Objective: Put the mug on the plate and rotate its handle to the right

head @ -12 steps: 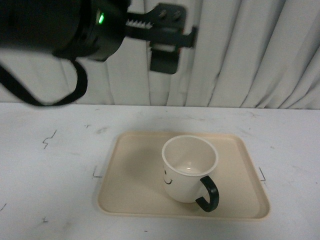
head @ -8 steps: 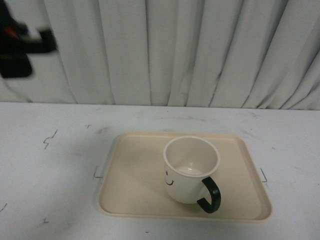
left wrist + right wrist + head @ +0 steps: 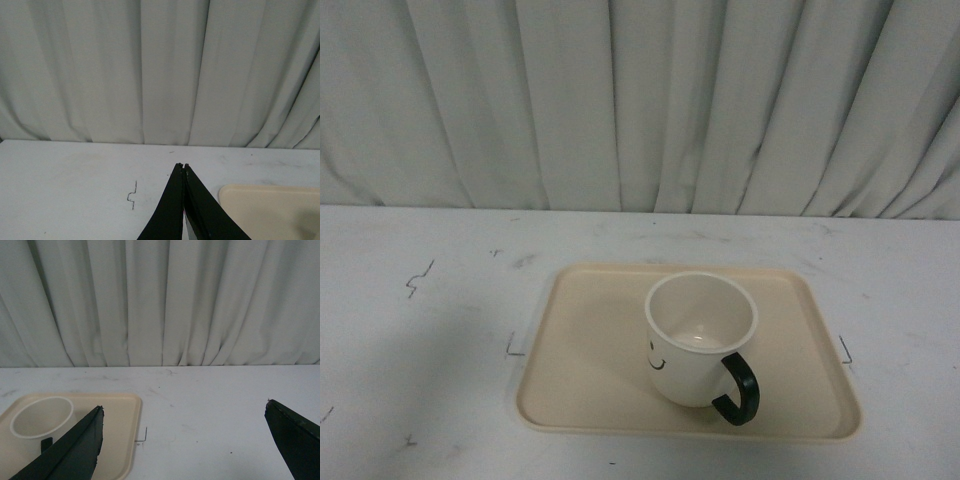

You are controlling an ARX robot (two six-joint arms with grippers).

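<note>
The mug, cream-white and round, is seen standing upright on the plate, its open mouth turned upward and its inside empty. It is set right of the plate's middle and toward the near edge. A black smiley face is partly shown on its near-left side. The handle, a glossy black loop, is pointed to the near right. The plate, a flat beige rectangular tray with rounded corners and a low rim, is laid flat with its long sides running left to right.
</note>
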